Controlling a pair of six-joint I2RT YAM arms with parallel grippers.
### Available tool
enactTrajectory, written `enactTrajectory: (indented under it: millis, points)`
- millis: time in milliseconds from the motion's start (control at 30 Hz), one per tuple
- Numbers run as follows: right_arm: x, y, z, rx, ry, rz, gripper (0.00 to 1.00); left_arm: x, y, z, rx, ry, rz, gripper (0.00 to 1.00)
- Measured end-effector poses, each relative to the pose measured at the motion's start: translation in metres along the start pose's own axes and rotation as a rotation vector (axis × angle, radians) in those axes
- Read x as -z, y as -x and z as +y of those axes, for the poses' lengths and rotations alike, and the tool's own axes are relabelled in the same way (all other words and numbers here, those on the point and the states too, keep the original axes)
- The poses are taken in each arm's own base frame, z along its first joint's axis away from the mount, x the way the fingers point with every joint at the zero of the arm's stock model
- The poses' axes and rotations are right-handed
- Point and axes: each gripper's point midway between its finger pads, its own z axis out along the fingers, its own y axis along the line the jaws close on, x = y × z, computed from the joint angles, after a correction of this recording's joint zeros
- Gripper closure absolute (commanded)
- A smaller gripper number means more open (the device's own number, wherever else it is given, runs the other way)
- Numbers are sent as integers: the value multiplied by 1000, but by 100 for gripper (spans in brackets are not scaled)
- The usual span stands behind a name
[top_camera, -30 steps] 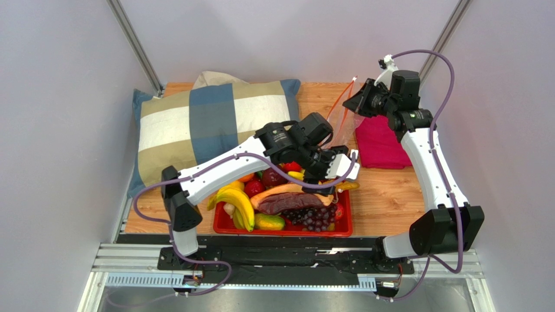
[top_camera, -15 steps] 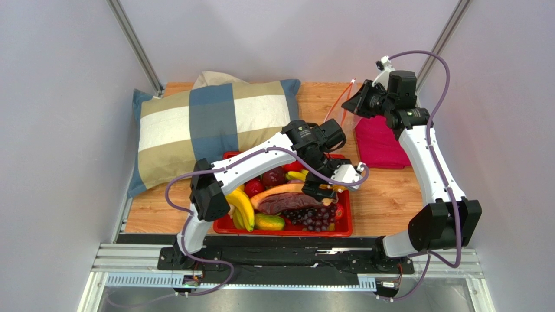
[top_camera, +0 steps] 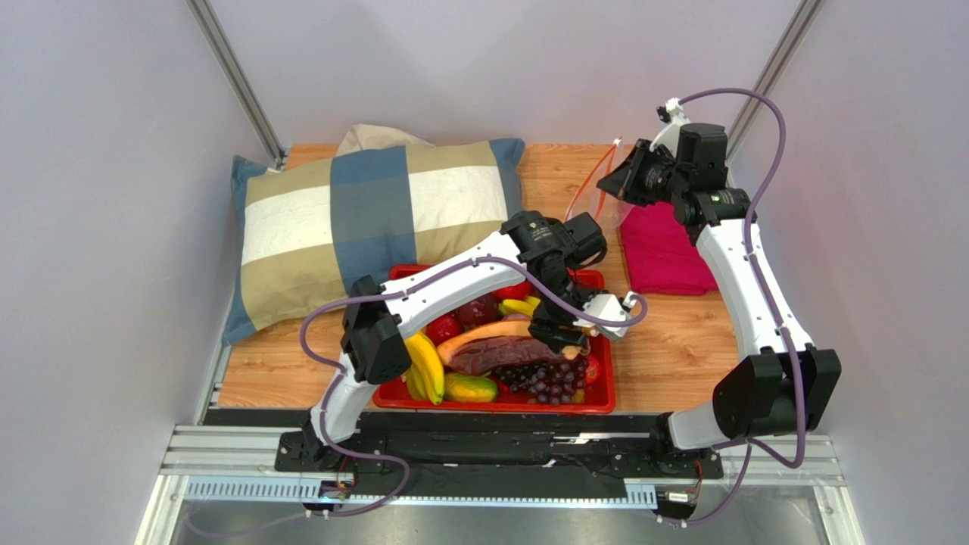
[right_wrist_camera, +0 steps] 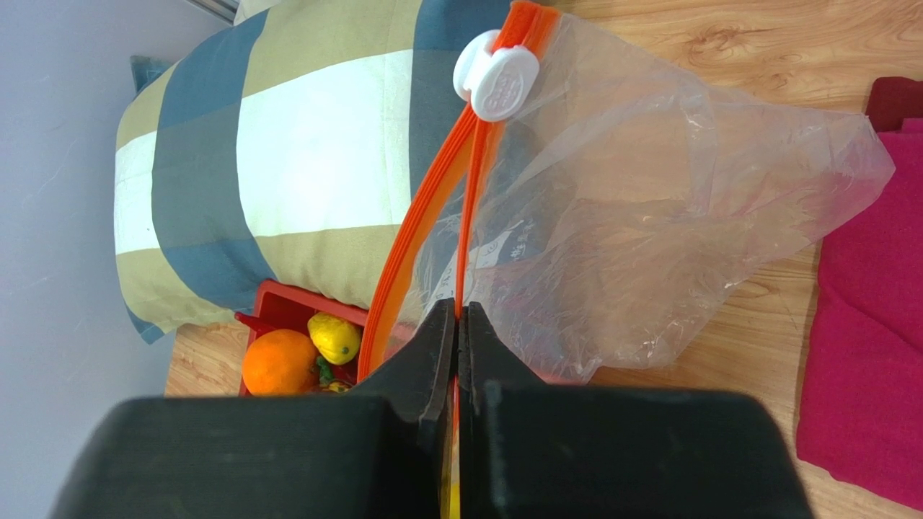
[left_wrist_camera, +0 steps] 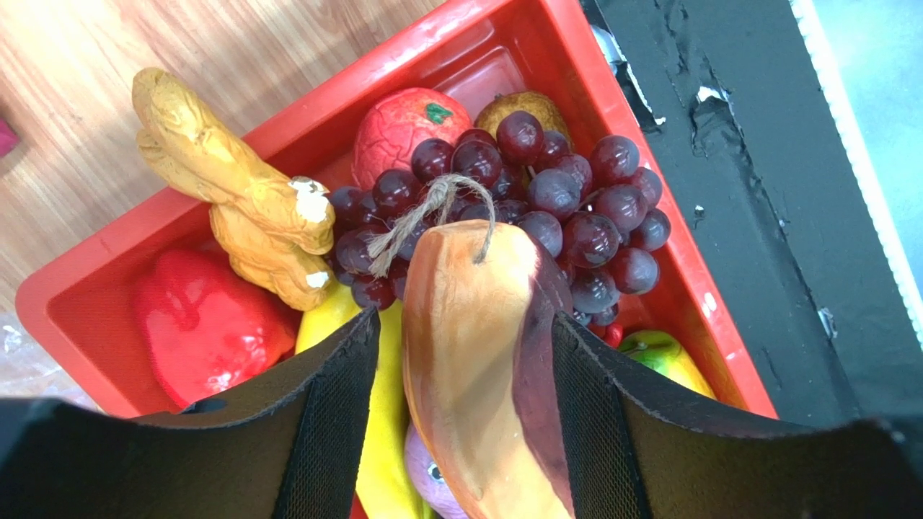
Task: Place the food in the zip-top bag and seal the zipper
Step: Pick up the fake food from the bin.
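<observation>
This is a robotics lab test cell, not a lived-in room. Plain pale wall panels (top_camera: 102,227) close in the left, back and right of the top view, with bare aluminium posts (top_camera: 237,80) running up the upper corners. Across the bottom of the frame lie slotted aluminium rails (top_camera: 228,454) and a black base plate (top_camera: 512,422), to which the white left arm (top_camera: 455,278) and right arm (top_camera: 745,284) are bolted, purple cables (top_camera: 785,148) looping off them. The small wooden tabletop (top_camera: 671,341) in the middle carries staged props: a checked pillow (top_camera: 375,216) at upper left, a red tray (top_camera: 605,386) of toy fruit (top_camera: 427,358) at centre, and a folded magenta cloth (top_camera: 665,256) at right.
</observation>
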Motion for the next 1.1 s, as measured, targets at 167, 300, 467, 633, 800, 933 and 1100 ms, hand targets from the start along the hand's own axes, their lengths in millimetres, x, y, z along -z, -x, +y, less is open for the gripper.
enactTrajectory:
  millis: [167,300,467,633,800,933,1100]
  points:
    - [0,0,0,0,0,0,100,0,0,0,-16,-4,1,47]
    - [0,0,0,-1,0,0,100,1,0,6,-28,0,-4,63]
    - [0,0,0,0,-1,0,100,4,5,16,-53,16,-24,73]
    - [-1,0,-1,-1,-1,1,100,16,21,20,-91,41,-68,87]
    - [-4,-2,-3,-9,-5,11,100,29,34,22,-131,72,-99,100]
    - [-5,-3,-3,-19,-6,14,100,48,46,16,-160,109,-120,100]
    - [-5,-3,-2,-33,-4,14,100,94,69,-2,-219,193,-171,100]
